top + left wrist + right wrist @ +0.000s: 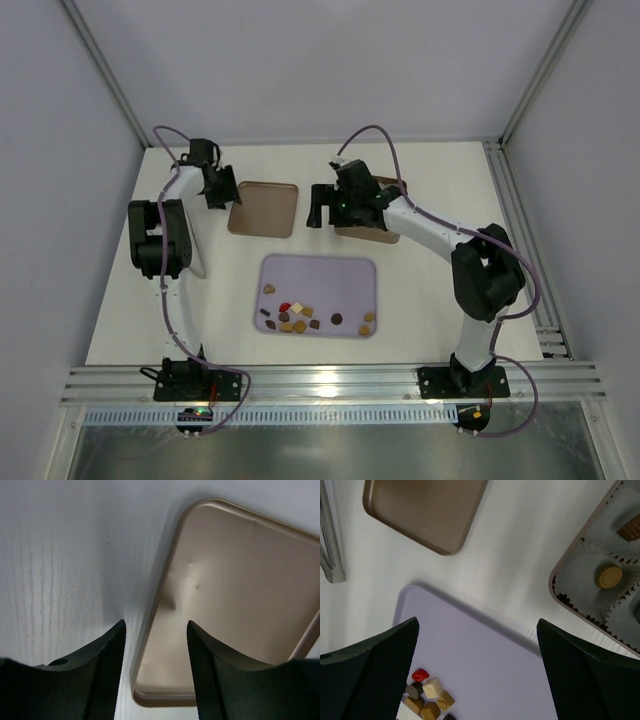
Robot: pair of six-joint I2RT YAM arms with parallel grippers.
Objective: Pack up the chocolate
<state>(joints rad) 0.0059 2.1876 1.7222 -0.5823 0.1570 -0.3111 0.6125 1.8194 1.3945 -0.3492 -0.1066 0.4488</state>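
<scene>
- Mostly the chocolate [300, 318] lies loose on the near part of the lilac tray [320, 272]. The right wrist view shows only some pieces, cut by the bottom edge.
- At least three more pieces sit in grey paper cups [580, 572] in the box [555, 580]. From above, the right arm [430, 232] hides most of this box.
- The right gripper [477, 630] hangs over the tray's far part, fingers wide apart, holding nothing.
- The left gripper [156, 630] has its fingers partly apart, astride the rim of the brown lid [240, 595]. Whether they touch it, I cannot tell.
</scene>
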